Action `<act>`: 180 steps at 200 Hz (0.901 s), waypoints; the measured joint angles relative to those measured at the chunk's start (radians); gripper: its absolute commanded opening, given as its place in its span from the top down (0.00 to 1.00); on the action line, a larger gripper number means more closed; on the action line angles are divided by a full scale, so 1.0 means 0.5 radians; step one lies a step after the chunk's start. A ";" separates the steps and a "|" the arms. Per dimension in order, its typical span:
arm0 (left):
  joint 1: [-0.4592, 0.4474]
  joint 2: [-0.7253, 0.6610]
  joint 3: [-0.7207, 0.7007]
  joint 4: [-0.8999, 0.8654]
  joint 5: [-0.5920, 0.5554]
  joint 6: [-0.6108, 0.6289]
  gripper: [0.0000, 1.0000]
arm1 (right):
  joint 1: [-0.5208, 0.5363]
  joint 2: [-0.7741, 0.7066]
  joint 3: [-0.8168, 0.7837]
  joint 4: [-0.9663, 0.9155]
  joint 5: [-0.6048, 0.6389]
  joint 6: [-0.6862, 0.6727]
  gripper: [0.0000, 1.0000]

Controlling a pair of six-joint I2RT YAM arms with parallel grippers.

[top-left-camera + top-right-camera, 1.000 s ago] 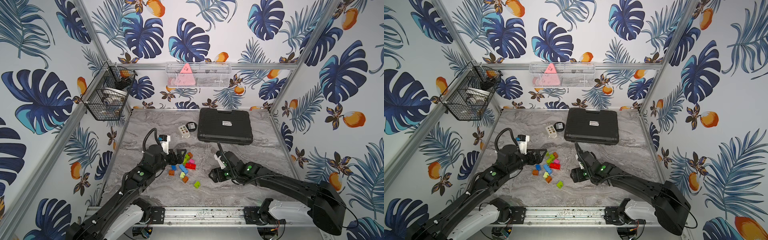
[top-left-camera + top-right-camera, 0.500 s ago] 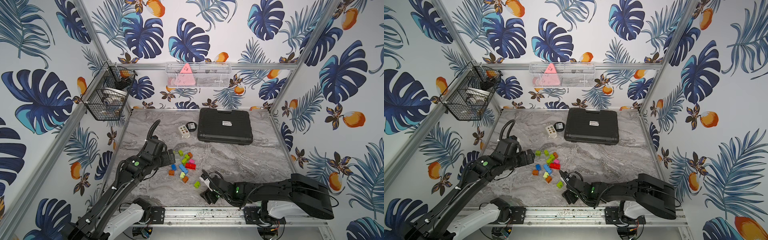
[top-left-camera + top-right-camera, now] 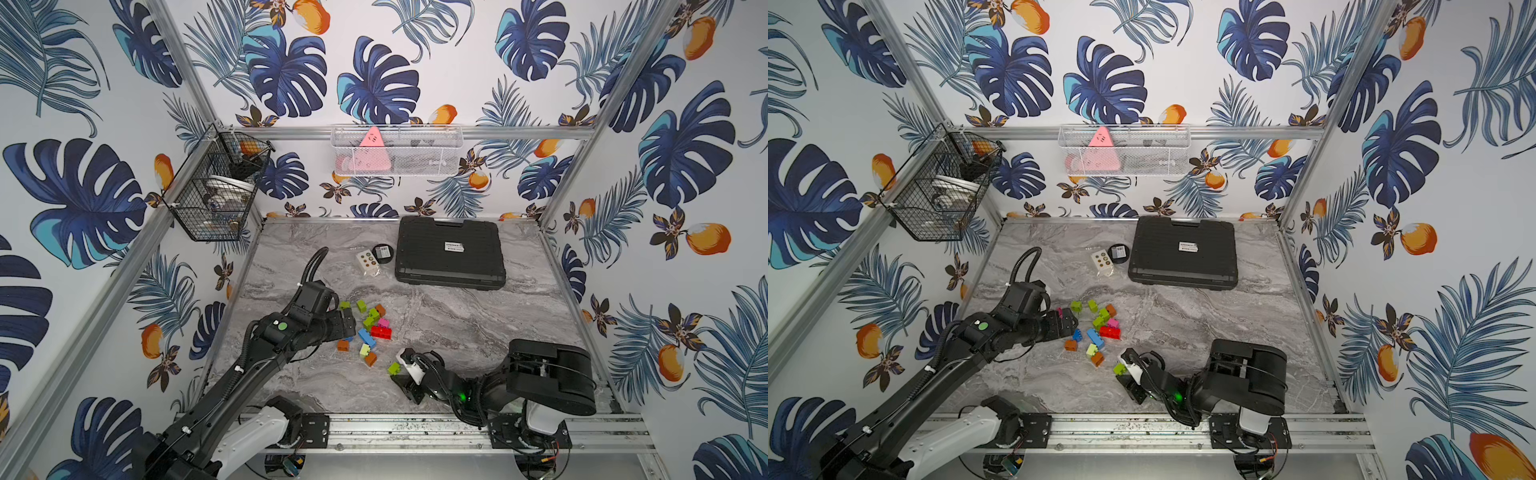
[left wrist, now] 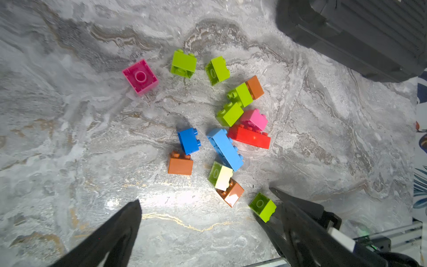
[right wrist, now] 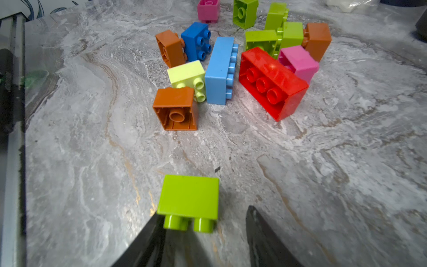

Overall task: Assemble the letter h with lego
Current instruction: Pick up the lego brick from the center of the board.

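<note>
Nearest us, the right gripper (image 5: 203, 212) lies low on the marble table (image 3: 478, 332). Its jaws are partly open around the stud end of a lone lime green brick (image 5: 188, 196). One finger (image 5: 150, 240) touches that brick and the other stands off with a gap showing, so we see no grip on it. This brick lies on its side, apart from the rest, and in both top views it is right at the gripper's tips.

Farther on sits the loose heap of lego (image 3: 367, 337). At its near edge an orange brick (image 5: 175, 108) lies with its hollow side toward the right wrist camera, touching a pale lime brick (image 5: 187, 76). Beside those lies a long light blue brick (image 5: 219, 69), then the red brick (image 5: 270, 81) with a pink brick (image 5: 299, 62) against it. Behind them we see a blue brick (image 5: 196, 40) touching a second orange brick (image 5: 169, 47), more lime green bricks (image 5: 262, 42), and a magenta brick (image 4: 140, 76) off alone.

The left gripper (image 3: 349, 326) is at the heap's left edge, jaws spread wide, holding nothing.

Beyond the heap lie a white card with coloured dots (image 3: 367, 261), a round black puck (image 3: 382, 252) and a closed black case (image 3: 449, 253). On the walls hang a black wire basket (image 3: 216, 187) and a white mesh basket (image 3: 397, 149).
</note>
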 measured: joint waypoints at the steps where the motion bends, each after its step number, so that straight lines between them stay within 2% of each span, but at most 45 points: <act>1: 0.000 0.002 -0.002 0.001 0.002 0.000 0.01 | 0.000 0.002 0.000 0.003 0.000 0.000 0.47; 31: 0.000 0.022 -0.046 0.032 0.089 -0.005 0.01 | 0.009 0.093 0.028 0.111 -0.008 -0.019 0.51; 88: 0.001 -0.011 -0.066 0.079 0.134 -0.005 0.01 | 0.031 0.165 0.009 0.266 0.041 -0.055 0.65; 121: 0.001 -0.026 -0.069 0.079 0.134 -0.005 0.01 | 0.034 -0.135 -0.068 0.196 0.090 -0.028 0.68; 138: 0.001 -0.050 -0.081 0.085 0.134 -0.005 0.01 | 0.034 -0.496 -0.008 -0.175 0.097 0.053 0.68; 158: 0.001 -0.089 -0.130 0.092 0.134 -0.010 0.01 | 0.034 -0.914 0.272 -0.919 0.125 0.244 0.68; 180: 0.001 -0.099 -0.169 0.092 0.127 -0.021 0.01 | 0.006 -1.198 0.548 -1.678 0.108 0.435 0.67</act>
